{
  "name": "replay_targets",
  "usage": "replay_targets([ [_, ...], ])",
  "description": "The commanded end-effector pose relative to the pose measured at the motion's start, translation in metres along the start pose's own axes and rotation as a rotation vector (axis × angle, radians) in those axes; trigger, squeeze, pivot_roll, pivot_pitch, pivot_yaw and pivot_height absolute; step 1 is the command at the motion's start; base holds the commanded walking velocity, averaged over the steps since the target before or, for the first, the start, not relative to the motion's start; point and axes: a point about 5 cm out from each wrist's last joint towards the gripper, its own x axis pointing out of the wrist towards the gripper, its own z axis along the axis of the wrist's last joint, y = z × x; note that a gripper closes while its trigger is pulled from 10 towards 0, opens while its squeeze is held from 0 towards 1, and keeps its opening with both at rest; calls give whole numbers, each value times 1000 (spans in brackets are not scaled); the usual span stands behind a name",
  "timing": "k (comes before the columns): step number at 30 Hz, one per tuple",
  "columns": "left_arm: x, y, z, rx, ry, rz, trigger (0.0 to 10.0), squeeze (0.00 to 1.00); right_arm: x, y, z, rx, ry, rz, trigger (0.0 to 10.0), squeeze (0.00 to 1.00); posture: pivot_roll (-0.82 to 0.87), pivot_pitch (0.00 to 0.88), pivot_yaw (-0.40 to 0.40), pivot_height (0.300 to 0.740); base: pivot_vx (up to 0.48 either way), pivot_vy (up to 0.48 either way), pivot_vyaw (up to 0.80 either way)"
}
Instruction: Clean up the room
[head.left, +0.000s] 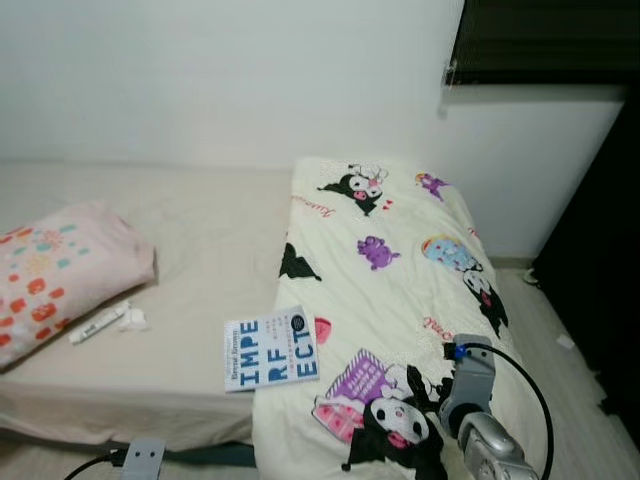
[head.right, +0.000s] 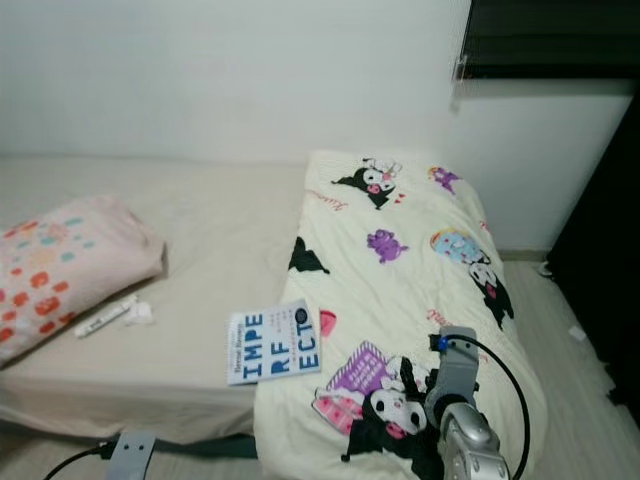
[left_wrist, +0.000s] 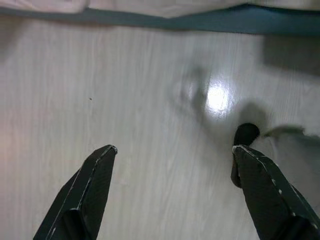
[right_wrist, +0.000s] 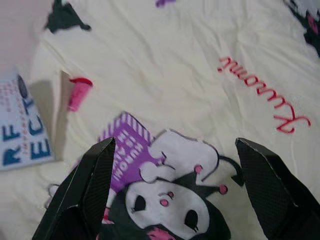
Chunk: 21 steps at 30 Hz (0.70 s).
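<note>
- Book (head.left: 271, 348) lies flat on the bed (head.left: 190, 250), against the blanket (head.left: 400, 290); stiff, light, best pinched at its free edge.
- Right tool (right_wrist: 175, 185) spread empty over the blanket.
- Left tool (left_wrist: 175, 195) spread empty above the floor (left_wrist: 125, 100).

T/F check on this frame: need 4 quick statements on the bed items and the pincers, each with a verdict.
1. The book lies partly on the cartoon-print blanket. True.
2. The white tube lies on top of the pillow. False: it lies on the sheet beside the pillow.
3. The right pincer is open above the blanket. True.
4. The left pincer is shut on the book. False: it is open over bare floor, holding nothing.
</note>
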Motion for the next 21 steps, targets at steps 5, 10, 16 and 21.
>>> replay_targets([
  [5, -2, 3, -11, 44, 36, 2, 10000, 0, 3, 11, -6, -34, 23, 43, 10000, 0, -2, 26, -8, 735, 0, 0, 0],
  [10, -2, 5, -14, 72, 47, 9, 10000, 0, 4, 12, -16, -52, 61, 49, 10000, 0, -2, 23, -9, 740, 0, 0, 0],
  [16, -3, 6, -17, 82, 53, 15, 10000, 0, -3, 0, -53, -95, 208, -6, 10000, 0, 5, 14, -14, 740, 0, 0, 79],
  [21, -2, 7, -17, 3, 71, 15, 10000, 0, -7, -2, -59, -115, 223, 3, 10000, 0, 11, 9, -17, 740, -232, 0, 706],
])
